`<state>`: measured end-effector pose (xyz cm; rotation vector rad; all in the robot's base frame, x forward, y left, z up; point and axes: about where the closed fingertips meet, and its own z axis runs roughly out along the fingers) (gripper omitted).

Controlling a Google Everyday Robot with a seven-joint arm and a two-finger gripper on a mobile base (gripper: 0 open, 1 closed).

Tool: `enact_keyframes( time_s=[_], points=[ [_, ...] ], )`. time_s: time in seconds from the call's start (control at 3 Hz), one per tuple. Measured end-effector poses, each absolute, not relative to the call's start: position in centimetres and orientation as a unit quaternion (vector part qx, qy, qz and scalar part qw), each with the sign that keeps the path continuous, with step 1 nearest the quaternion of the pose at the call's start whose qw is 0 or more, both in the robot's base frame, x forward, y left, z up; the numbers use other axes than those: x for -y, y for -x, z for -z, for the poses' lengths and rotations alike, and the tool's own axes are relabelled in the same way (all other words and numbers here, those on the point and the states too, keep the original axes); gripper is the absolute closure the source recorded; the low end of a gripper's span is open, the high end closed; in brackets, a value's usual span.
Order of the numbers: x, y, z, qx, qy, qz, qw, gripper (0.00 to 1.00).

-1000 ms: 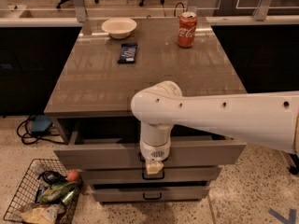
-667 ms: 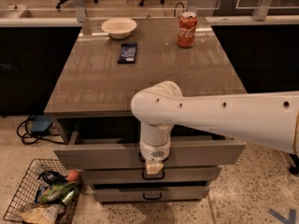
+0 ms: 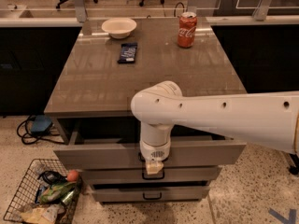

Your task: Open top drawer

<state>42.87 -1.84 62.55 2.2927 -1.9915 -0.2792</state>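
Note:
The top drawer [image 3: 93, 155] is the widest grey front under the tabletop. It stands pulled out a little, with a dark gap behind its front. Its black loop handle [image 3: 153, 174] hangs at the middle of the front. My gripper [image 3: 154, 166] points straight down from the white arm [image 3: 224, 118] and is shut on this handle, its tan fingertips against the loop. Two narrower grey drawer fronts [image 3: 187, 192] sit below, the lowest with its own black handle [image 3: 153, 196].
On the grey tabletop [image 3: 93, 87] stand a white bowl [image 3: 119, 27], a dark wrapped bar [image 3: 127, 52] and a red cola can [image 3: 187, 30]. A wire basket of rubbish [image 3: 42, 197] sits on the floor at the left. Cables [image 3: 35, 127] lie behind it.

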Motion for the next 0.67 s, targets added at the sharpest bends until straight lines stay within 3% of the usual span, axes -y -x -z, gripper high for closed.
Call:
enact_keyframes(
  time_s=[0.67],
  points=[
    [1.84, -42.87, -62.55, 0.652, -0.751, 0.091, 0.046, 1.00]
  ],
)
